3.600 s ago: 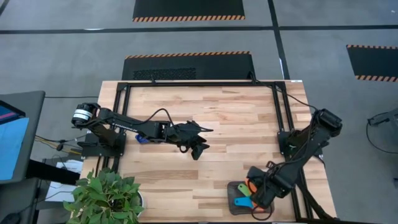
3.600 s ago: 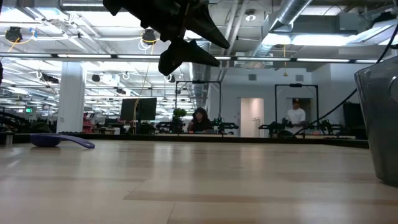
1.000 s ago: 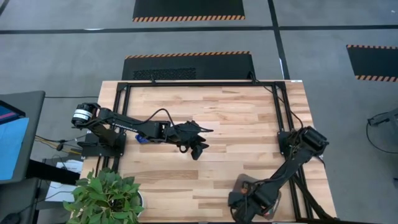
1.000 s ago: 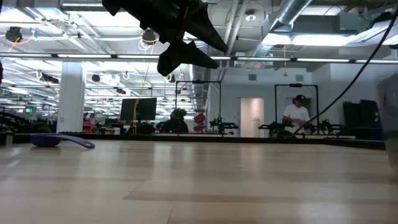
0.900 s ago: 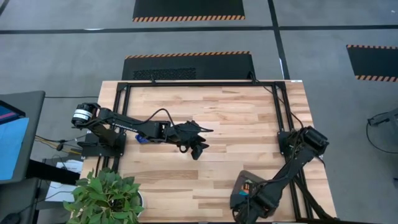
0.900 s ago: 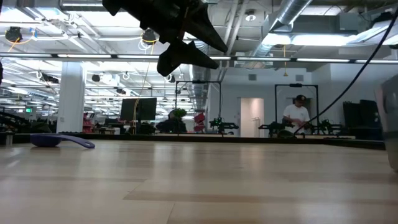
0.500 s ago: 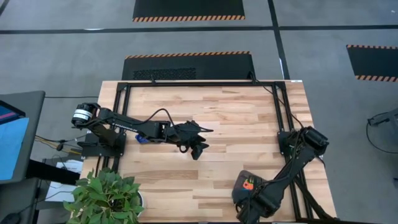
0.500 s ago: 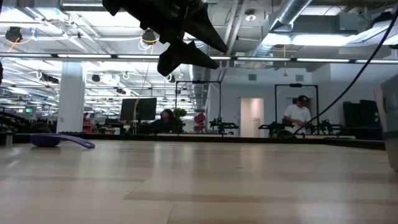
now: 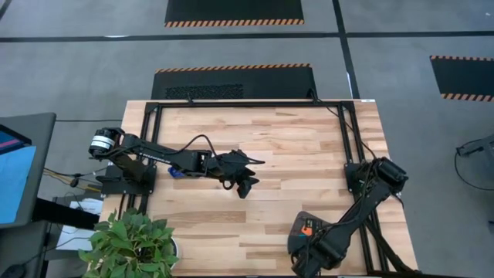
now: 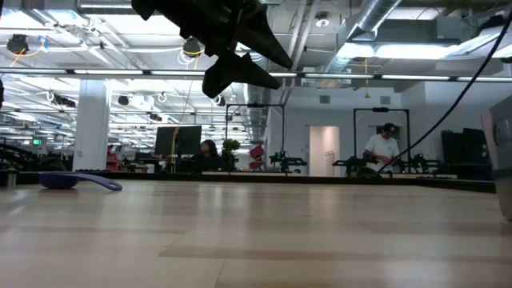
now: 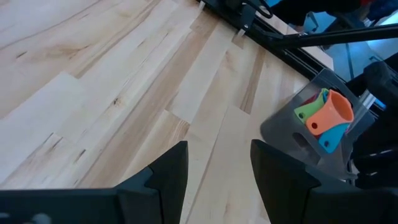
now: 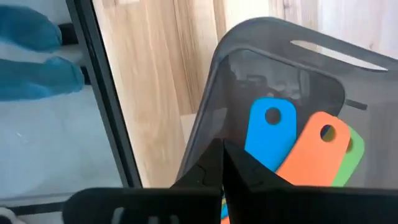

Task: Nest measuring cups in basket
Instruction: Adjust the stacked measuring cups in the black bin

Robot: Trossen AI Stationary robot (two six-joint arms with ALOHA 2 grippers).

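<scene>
The dark grey basket (image 9: 309, 232) sits near the table's near right corner. It holds an orange cup (image 12: 314, 149), a blue cup (image 12: 270, 130) and a green cup (image 12: 351, 155), handles up; the left wrist view shows them too, with the orange cup (image 11: 329, 112) on top. My right gripper (image 12: 222, 167) is shut over the basket's inside. Another blue cup (image 10: 60, 180) lies on the table toward the left edge, under my left arm. My left gripper (image 11: 214, 180) hangs open above the table's middle. My right gripper holds no part of the basket's wall, with both fingers over the inside. It comes at the basket from the table's near side. Which part of the basket rests on the table I cannot tell.
A black metal frame (image 9: 247, 104) runs around the table's far and side edges. A potted plant (image 9: 131, 243) stands at the near left corner. Bare wood (image 9: 293, 154) lies between the two arms. People show far off in the room behind.
My right gripper, shut over the basket, has moved a little toward the table's near edge and the basket has shifted. The orange cup is still in sight in the high view, and the basket's wall shows less at the low view's right edge.
</scene>
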